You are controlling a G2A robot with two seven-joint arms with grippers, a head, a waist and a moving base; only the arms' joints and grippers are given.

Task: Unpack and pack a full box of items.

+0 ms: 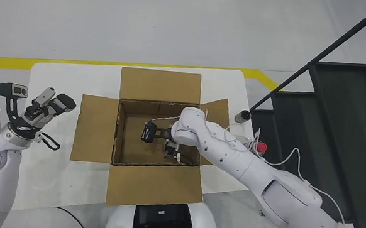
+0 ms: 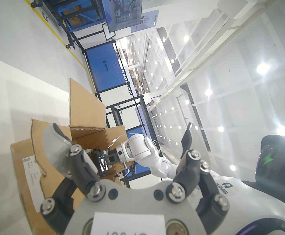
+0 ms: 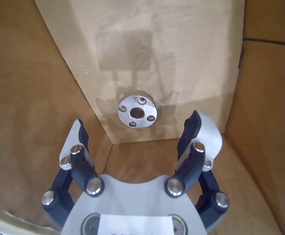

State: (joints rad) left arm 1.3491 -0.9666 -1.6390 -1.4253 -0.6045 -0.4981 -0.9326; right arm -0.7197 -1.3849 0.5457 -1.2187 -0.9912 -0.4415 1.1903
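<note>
An open cardboard box (image 1: 159,84) stands mid-table with its four flaps folded out. My right gripper (image 1: 170,143) hangs inside it, open, with nothing between its fingers. In the right wrist view a round metal flange (image 3: 137,112) with a centre hole and several small holes lies on the box floor (image 3: 133,55), just beyond the open right gripper (image 3: 137,129) and apart from its fingertips. My left gripper (image 1: 48,101) is raised over the table's left edge, well clear of the box, open and empty. The left wrist view has the left gripper (image 2: 121,131) tilted upward, with the box (image 2: 89,106) and the right gripper (image 2: 102,160) beyond.
A small grey cylinder (image 1: 241,117) and a red-capped item (image 1: 261,147) stand on the white table (image 1: 60,169) right of the box. Black metal stairs (image 1: 333,123) rise close to the table's right side. Bare table lies left of the box.
</note>
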